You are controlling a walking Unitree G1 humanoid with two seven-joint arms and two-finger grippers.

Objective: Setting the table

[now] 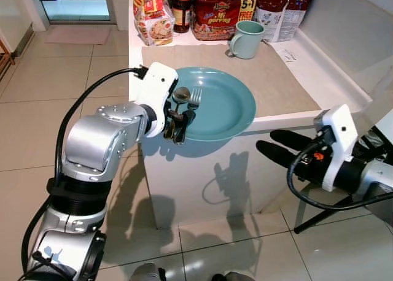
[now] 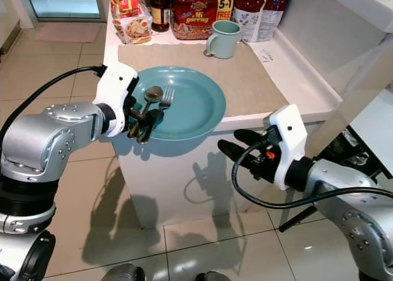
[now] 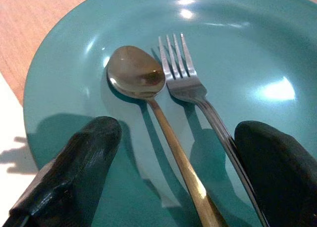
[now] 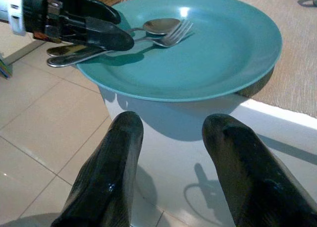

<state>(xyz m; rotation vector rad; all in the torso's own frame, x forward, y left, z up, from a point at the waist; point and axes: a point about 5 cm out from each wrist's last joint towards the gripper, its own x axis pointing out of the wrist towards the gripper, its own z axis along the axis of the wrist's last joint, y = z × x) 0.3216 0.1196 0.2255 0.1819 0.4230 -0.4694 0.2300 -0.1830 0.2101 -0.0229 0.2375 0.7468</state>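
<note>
At the counter edge, left gripper (image 1: 176, 126) fingers are straddling spoon (image 3: 136, 78) and fork (image 3: 181, 76) handles, heads lying on teal plate (image 1: 236, 112); right gripper (image 2: 236, 146) is hovering open, empty, in front of the counter.

"5+1 FREE" and "goreng" on red packet (image 1: 216, 14)

A floor of large glossy cream tiles (image 1: 37, 127) with thin dark grout lines spreads around a white block-shaped counter (image 1: 202, 183), whose smooth front panel carries sharp shadows. Bright light falls from above and glints off the tiles. At the far left a doorway with a glass door (image 1: 73, 2) lets in daylight, and a pale pinkish mat (image 1: 77, 34) lies on the floor just before it. A white wall panel (image 1: 344, 23) rises along the counter's right side.
</note>
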